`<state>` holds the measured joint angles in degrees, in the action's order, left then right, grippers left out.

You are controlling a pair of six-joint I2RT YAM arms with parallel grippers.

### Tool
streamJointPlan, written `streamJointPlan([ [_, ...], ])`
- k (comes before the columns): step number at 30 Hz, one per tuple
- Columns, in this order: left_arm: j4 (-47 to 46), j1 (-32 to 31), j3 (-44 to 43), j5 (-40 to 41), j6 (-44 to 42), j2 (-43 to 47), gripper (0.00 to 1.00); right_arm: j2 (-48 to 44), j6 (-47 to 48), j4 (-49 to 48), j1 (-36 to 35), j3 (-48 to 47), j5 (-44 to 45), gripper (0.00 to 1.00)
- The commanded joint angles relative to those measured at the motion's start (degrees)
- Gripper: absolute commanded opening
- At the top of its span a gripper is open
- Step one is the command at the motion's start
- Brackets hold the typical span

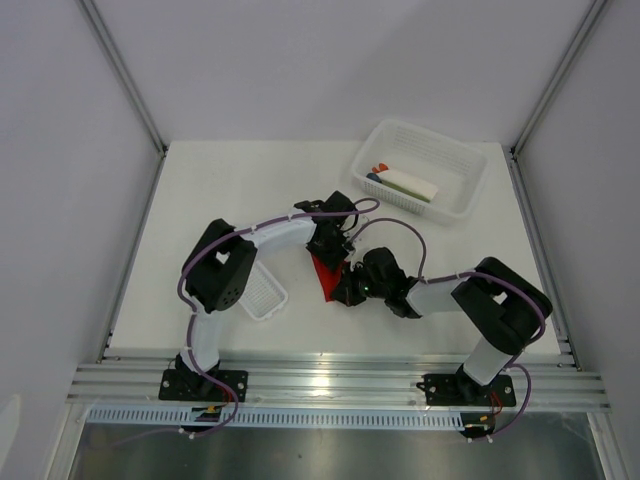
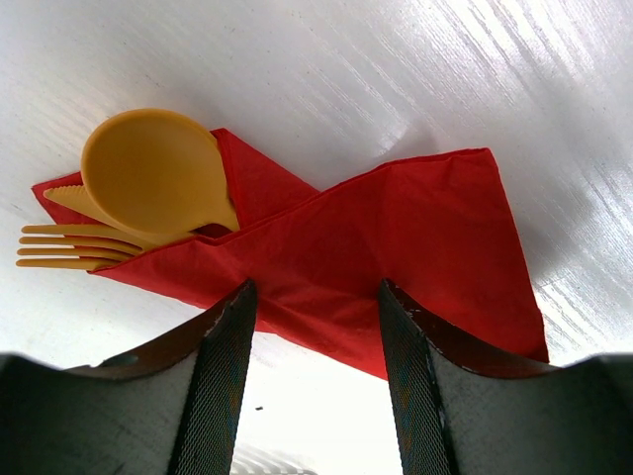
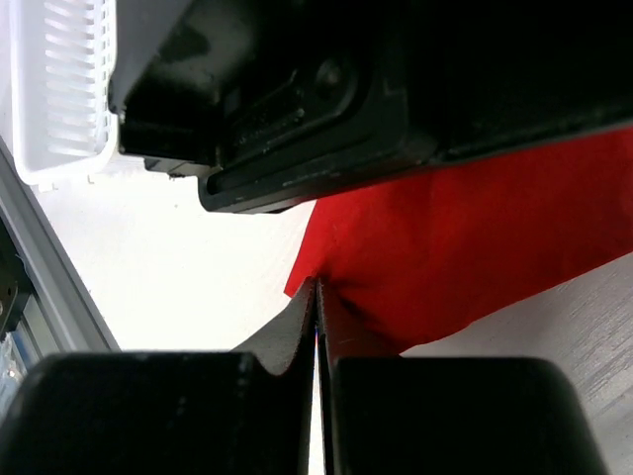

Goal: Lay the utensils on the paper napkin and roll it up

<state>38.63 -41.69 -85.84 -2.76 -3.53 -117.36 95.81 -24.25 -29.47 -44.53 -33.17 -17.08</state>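
The red paper napkin (image 2: pixel 396 237) lies on the white table, folded over the orange utensils. A spoon head (image 2: pixel 148 168), fork tines (image 2: pixel 69 247) and a knife tip (image 2: pixel 64 195) stick out at its left end. My left gripper (image 2: pixel 315 289) is open, its two fingers standing over the napkin's near edge with nothing between them. My right gripper (image 3: pixel 317 285) is shut on a puckered edge of the napkin (image 3: pixel 475 237). From above, both grippers meet at the napkin (image 1: pixel 325 275), the left gripper (image 1: pixel 330 245) behind it and the right gripper (image 1: pixel 350 290) in front.
A white mesh basket (image 1: pixel 400 128) holding white, blue and green items stands at the back right. A narrow white tray (image 1: pixel 262 292) lies beside the left arm, near the table's front. The left gripper's black body (image 3: pixel 346 99) hangs close above the right fingers.
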Motion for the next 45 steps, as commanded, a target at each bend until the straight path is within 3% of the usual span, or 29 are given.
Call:
streamJointPlan([
  [1, 1.3, 0.0, -1.3, -0.8, -0.5, -0.9, 0.57, 0.4, 2.4, 0.1, -0.5, -0.6, 1.8, 0.00],
  [9, 1.4, 0.0, -1.4, -0.2, -0.9, -1.3, 0.57, -2.4, 3.0, 4.1, -2.6, 0.6, 3.1, 0.00],
  [17, 1.4, 0.0, -1.3, -0.8, -1.1, -0.8, 0.57, -12.3, 6.0, 11.1, -2.7, -4.9, 7.1, 0.00],
  [33, 1.4, 0.0, -1.3, -0.8, -1.6, -0.4, 0.58, -3.7, 4.3, 11.3, -1.6, -2.4, 11.1, 0.00],
  [43, 1.4, 0.0, -1.5, -1.0, -1.8, -0.2, 0.59, -13.7, -2.7, 19.7, 0.8, -3.0, 11.0, 0.00],
  [45, 1.6, 0.0, -1.6, -1.1, -1.7, -0.1, 0.59, -13.9, -5.4, 19.6, 3.8, -3.3, 8.8, 0.09],
])
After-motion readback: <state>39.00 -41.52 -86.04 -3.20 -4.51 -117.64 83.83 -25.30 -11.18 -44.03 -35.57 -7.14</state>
